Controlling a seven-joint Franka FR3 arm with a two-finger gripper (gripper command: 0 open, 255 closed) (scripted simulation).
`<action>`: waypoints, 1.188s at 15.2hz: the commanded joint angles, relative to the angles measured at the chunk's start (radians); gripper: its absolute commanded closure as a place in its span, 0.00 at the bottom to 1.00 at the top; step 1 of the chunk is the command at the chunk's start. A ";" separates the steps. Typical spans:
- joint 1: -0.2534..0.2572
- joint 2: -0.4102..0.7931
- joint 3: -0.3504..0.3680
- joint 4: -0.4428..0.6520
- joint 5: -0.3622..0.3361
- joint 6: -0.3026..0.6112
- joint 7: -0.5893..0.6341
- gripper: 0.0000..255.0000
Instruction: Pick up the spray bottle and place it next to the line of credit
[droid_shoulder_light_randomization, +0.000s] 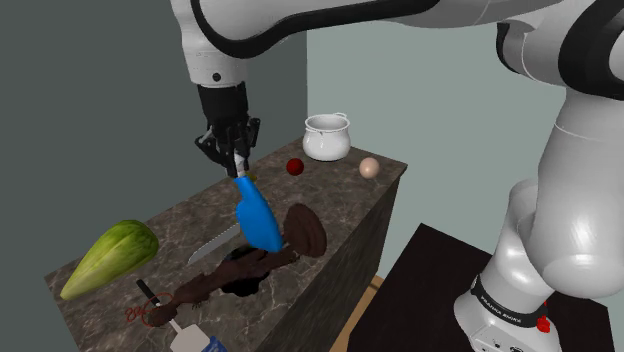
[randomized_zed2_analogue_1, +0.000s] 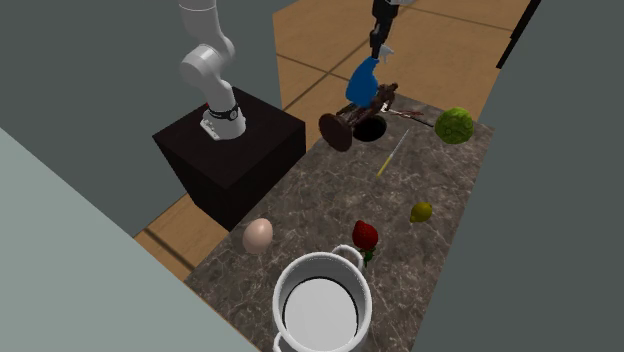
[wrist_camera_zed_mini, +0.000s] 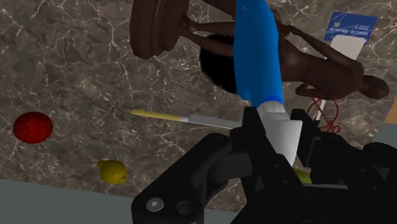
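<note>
The spray bottle has a blue body and a white head. It hangs nozzle-up above the dark marble counter, over a brown figurine. My gripper is shut on its white head. The line of credit, a blue and white card, lies at the counter's near end in the shoulder view, beyond the figurine from the bottle.
A brown figurine with a round base lies across a black dish. A knife, a green vegetable, a strawberry, a lemon, an egg and a white pot share the counter.
</note>
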 joint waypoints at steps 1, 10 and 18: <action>0.023 0.035 0.015 0.014 -0.010 0.018 0.039 1.00; 0.154 0.244 0.065 0.176 -0.078 0.054 0.218 1.00; 0.175 0.289 0.066 0.141 -0.093 0.133 0.248 1.00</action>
